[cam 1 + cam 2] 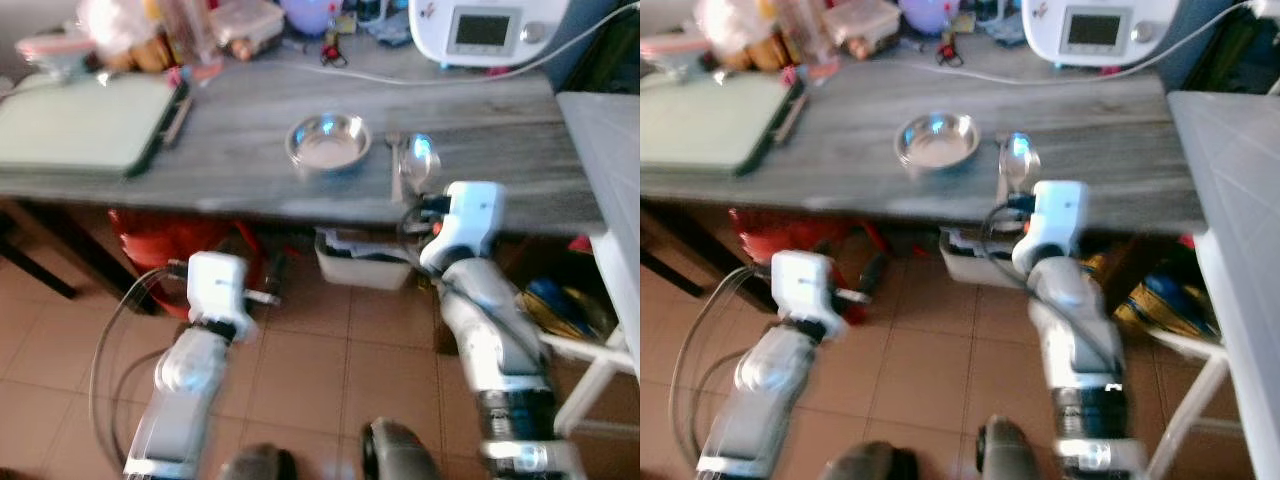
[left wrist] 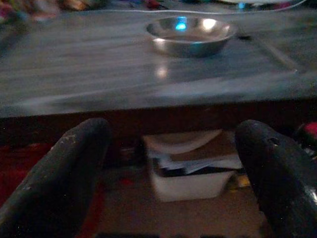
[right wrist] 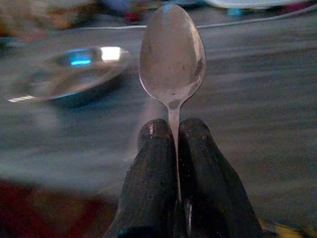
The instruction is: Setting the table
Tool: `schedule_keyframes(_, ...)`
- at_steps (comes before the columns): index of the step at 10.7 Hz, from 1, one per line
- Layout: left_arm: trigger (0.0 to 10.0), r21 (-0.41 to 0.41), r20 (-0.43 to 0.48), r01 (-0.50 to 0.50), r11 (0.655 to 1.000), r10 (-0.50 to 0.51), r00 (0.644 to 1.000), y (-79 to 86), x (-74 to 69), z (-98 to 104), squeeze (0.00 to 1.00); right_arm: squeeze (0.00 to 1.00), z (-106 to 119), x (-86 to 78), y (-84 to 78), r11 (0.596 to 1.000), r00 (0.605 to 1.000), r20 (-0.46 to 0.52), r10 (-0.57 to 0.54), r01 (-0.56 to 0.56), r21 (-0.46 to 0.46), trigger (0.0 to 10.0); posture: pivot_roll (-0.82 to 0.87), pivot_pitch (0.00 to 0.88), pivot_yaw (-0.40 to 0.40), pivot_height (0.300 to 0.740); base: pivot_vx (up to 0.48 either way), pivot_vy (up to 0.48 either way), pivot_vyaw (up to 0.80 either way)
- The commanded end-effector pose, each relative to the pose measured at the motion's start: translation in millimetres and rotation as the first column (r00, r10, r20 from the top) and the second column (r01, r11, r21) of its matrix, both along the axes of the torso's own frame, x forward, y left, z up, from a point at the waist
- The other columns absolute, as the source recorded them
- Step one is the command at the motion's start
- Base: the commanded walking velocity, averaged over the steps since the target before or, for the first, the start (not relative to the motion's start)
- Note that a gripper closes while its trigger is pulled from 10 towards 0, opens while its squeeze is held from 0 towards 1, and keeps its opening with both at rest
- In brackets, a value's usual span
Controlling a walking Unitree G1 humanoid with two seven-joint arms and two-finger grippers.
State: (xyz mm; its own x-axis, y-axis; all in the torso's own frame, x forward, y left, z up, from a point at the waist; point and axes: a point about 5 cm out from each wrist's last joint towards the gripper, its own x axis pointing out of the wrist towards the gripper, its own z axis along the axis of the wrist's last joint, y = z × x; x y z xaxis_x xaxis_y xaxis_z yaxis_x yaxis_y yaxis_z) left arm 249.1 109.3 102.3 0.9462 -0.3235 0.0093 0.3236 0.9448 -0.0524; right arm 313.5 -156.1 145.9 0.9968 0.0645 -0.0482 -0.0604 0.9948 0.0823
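Your right gripper (image 3: pixel 168 134), jaws clamped on shiny metal spoon (image 3: pixel 172 54), hovers at 3 o'clock of round steel bowl (image 1: pixel 327 141) on grey wood-grain tabletop (image 1: pixel 230 160). Left gripper (image 2: pixel 173 163) jaws wide, empty. Bowl placed; spoon left to lay.

Head stereo pair: both eyes look forward and down from above the arms onto the grey table (image 1: pixel 250 160) and the tiled floor. Both share the steel bowl (image 1: pixel 328 140) near centre and the white appliance (image 1: pixel 485 30) at 1 o'clock; the right eye's framing is shifted.

Left wrist camera: sits low, just above table-top height, facing the bowl (image 2: pixel 190 35) at 12 o'clock, fairly near.

Right wrist camera: very close over the table, looking along a spoon (image 3: pixel 172 54) at 12 o'clock, bowl at 10 o'clock.
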Motion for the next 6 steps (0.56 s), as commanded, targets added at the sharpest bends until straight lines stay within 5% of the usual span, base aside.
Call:
schedule_keyframes(1,10.0,0.007,0.013,-0.015,1.0,0.015,1.0,9.1,-1.3,3.0,0.0,0.0,5.4,1.4,6.7,1.0,1.0,0.026,0.011,-0.011,0.009,10.0,0.0,0.124,0.066,0.74,0.428,0.0,0.0)
schedule_keyframes(3,10.0,-0.01,0.006,-0.012,1.0,0.012,1.0,10.1,-3.4,2.5,0.0,0.0,2.5,0.7,5.0,1.0,1.0,0.013,-0.003,0.003,0.01,10.0,0.01,0.128,0.066,0.74,0.377,-0.131,0.0)
schedule_keyframes(6,10.0,-0.031,-0.012,-0.025,0.999,0.024,1.0,16.3,-11.4,2.5,0.0,0.0,-2.3,-0.3,-4.0,0.998,0.998,0.002,-0.061,0.061,0.013,10.0,0.02,0.14,0.071,0.74,0.0,0.0,0.0)
